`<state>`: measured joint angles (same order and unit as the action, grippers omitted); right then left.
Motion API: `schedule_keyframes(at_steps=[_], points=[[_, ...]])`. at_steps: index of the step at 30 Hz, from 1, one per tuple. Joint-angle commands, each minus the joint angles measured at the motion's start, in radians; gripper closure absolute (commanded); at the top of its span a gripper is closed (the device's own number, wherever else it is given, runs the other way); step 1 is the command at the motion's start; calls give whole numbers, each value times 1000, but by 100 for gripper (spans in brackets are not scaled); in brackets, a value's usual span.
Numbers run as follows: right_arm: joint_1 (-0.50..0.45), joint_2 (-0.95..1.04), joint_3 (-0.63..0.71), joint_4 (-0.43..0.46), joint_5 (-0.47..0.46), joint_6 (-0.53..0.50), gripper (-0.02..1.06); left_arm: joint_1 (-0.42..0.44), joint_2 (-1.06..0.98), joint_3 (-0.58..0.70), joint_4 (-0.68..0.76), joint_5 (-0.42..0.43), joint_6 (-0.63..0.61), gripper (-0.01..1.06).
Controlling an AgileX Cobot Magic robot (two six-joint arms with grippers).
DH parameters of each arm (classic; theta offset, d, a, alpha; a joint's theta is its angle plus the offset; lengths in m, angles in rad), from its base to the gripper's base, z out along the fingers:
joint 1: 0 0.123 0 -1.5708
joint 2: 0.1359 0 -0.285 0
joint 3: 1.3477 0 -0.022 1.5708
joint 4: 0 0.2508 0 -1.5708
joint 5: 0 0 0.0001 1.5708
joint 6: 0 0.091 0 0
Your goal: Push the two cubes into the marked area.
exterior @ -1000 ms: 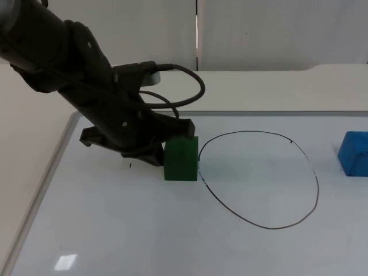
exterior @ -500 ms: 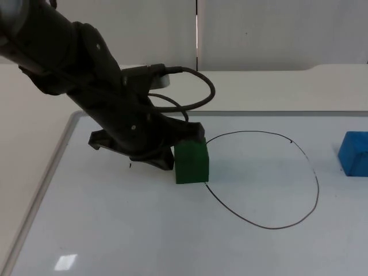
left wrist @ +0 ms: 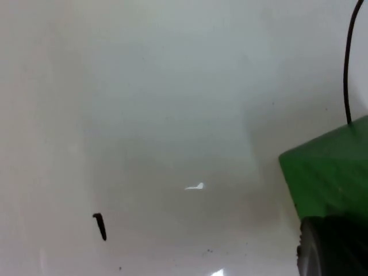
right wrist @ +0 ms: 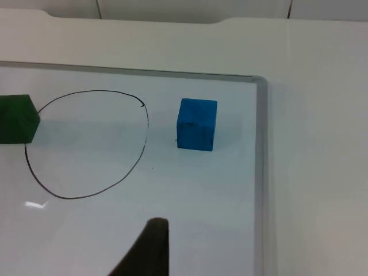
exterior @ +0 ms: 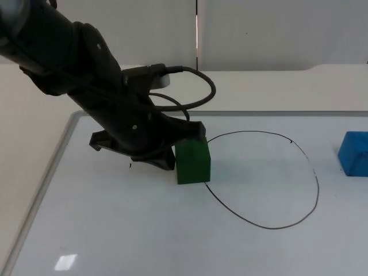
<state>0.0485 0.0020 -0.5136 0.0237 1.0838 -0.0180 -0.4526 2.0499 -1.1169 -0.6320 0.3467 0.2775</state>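
Observation:
A green cube [exterior: 193, 161] stands on the whiteboard with its right lower corner touching the left side of the hand-drawn black outline [exterior: 317, 190]. My left gripper [exterior: 171, 150] presses against the cube's left face, low over the board. In the left wrist view the green cube [left wrist: 328, 172] sits right at the gripper [left wrist: 330, 250]. A blue cube [exterior: 353, 152] rests to the right of the outline, apart from it. In the right wrist view the blue cube [right wrist: 196, 124] lies beyond my waiting right gripper [right wrist: 146, 250], next to the outline [right wrist: 72, 198], across it from the green cube [right wrist: 17, 118].
The whiteboard's grey frame [exterior: 57, 155] runs along the left and back; its right edge [right wrist: 260, 144] lies close beyond the blue cube. A small black mark [left wrist: 100, 226] is on the board left of the green cube. The outline's inside is bare board.
My left arm has slid the green cube to the right until it reached the outline's left side. Over the last half second it barely moved. The blue cube stayed put.

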Motion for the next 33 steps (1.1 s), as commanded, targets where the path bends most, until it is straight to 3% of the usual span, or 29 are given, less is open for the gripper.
schedule_keyframes(at_steps=[1, 9, 33], points=[[-4, -2, -1, -3, -5, 2, -1, -8, -4, -5, -22, -1, -1, 105], [-4, -2, -1, -3, -5, 2, -1, -43, -4, -5, -21, -38, 2, 105], [-4, -2, -1, -3, -5, 2, -1, -51, -4, -5, -59, -44, 2, 105]])
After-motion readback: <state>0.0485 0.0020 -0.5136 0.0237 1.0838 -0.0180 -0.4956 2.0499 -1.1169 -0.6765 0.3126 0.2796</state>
